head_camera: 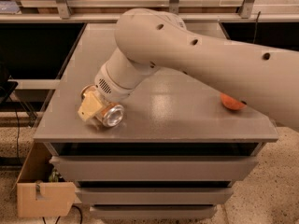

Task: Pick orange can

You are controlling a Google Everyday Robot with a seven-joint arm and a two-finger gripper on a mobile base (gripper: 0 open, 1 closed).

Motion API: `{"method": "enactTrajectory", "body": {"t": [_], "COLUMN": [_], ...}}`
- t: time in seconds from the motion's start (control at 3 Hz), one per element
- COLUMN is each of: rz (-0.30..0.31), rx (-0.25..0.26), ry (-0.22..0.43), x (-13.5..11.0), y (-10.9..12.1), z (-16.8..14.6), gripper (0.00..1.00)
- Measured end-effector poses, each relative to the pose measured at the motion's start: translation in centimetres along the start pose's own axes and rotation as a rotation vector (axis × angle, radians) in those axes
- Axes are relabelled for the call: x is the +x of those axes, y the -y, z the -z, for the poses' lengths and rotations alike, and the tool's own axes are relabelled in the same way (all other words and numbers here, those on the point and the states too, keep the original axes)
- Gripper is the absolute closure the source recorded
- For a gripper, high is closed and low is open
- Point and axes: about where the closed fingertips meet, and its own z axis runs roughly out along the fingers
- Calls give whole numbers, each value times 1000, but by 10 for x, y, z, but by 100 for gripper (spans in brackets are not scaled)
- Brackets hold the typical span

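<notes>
The orange can [111, 115] lies on its side near the front left corner of the grey table [187, 120], with its shiny silver end facing me. My gripper [95, 109] is down at the can, its cream-coloured tip resting against the can's left side. The thick grey arm [196, 55] reaches in from the right and hides the rest of the gripper.
A red-orange apple [231, 102] lies at the table's right side, partly under the arm. A cardboard box [44, 199] stands on the floor at the front left. Drawers [154, 169] run below the tabletop. Dark shelving stands behind.
</notes>
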Motion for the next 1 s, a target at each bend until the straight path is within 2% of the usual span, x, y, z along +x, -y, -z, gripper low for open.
{"method": "enactTrajectory", "body": {"t": [0.33, 0.67, 1.0], "rz": [-7, -9, 2], "rx": [-1, 20, 54], "ry": [-8, -9, 17], "x": [0, -2, -5], "y": [2, 9, 17], "z": [-2, 5, 25], "gripper": [62, 87, 100]}}
